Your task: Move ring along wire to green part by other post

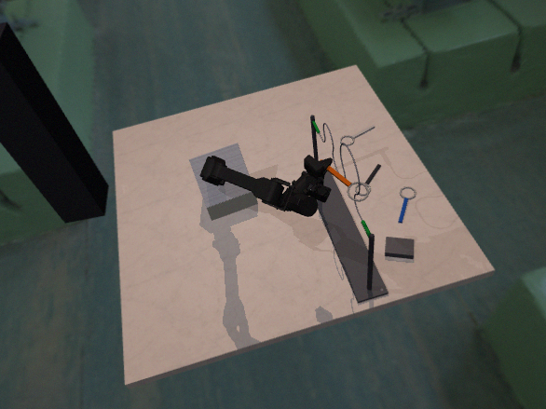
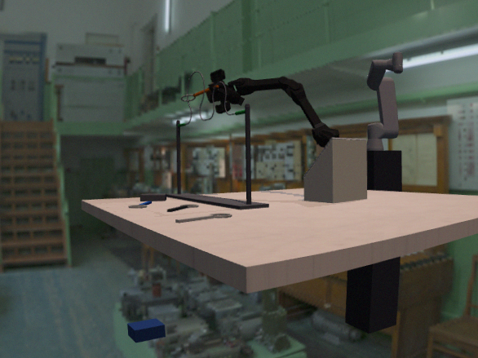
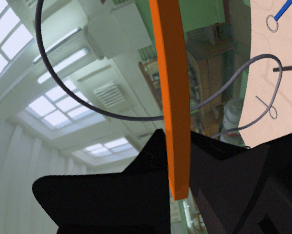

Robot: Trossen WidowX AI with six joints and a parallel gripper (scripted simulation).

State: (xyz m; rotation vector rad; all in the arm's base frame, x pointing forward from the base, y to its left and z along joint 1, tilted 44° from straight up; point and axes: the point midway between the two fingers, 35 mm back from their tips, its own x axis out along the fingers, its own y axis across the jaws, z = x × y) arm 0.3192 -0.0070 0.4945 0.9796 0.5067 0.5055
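Observation:
The orange handle [image 1: 339, 176] [image 2: 201, 93] [image 3: 175, 100] is clamped near its free end in my gripper [image 1: 327, 167] [image 2: 213, 89] [image 3: 166, 133], which is shut on it. The ring [image 1: 348, 191] [image 2: 188, 101] is around the grey wire [image 2: 196, 72] [image 3: 120, 117], a little above the green part [image 1: 366, 227] [image 2: 182, 125] by the near post [image 1: 371, 265] [image 2: 178, 158]. The other green part [image 1: 316, 127] [image 2: 240, 112] is by the far post [image 1: 314, 139] [image 2: 248, 154]. In the wrist view the wire passes behind the handle, and the ring is out of view. Whether ring and wire touch cannot be told.
Beyond the dark base plate [image 1: 345, 237] lie a blue-handled ring [image 1: 403, 209] [image 2: 146, 203], a black-handled tool [image 1: 374, 175] [image 2: 176, 209], a grey ring tool [image 1: 364, 132] [image 2: 197, 219] and a dark block [image 1: 400, 247] [image 2: 152, 197]. Wire loops rise close around my gripper in the exterior view.

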